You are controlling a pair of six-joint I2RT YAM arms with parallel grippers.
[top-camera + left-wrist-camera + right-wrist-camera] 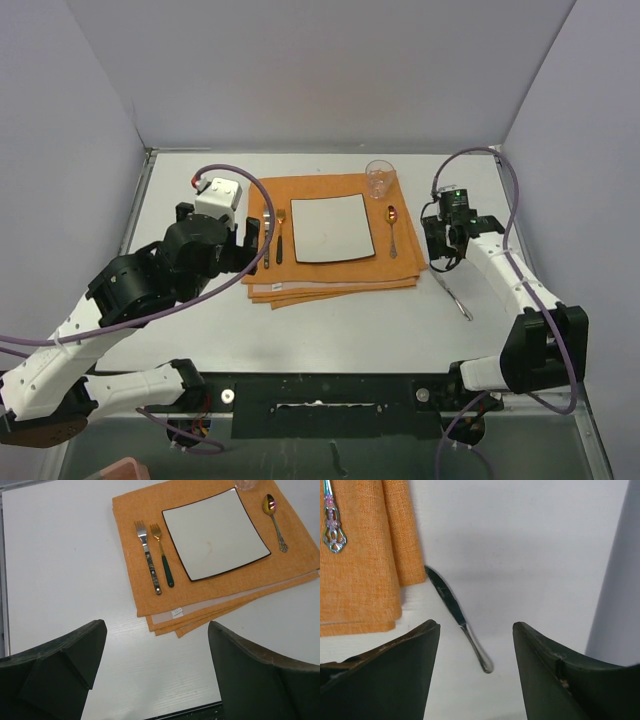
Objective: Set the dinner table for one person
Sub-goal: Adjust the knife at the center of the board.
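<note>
The pale grey-white dinner table (330, 340) carries a folded orange placemat (330, 270) with a square white plate (332, 228) on it. Two forks (274, 236) lie left of the plate, a spoon (392, 228) right of it, and a glass (380, 178) at the mat's far right corner. A silver knife (455, 297) lies on the bare table right of the mat. My right gripper (476, 630) is open above the knife (457, 615), with its handle below the fingers. My left gripper (157, 645) is open and empty at the mat's left edge.
Grey walls close in the table on the left, back and right. The right wall (620, 580) stands close beside the knife. A black rail (330, 392) runs along the near edge between the arm bases.
</note>
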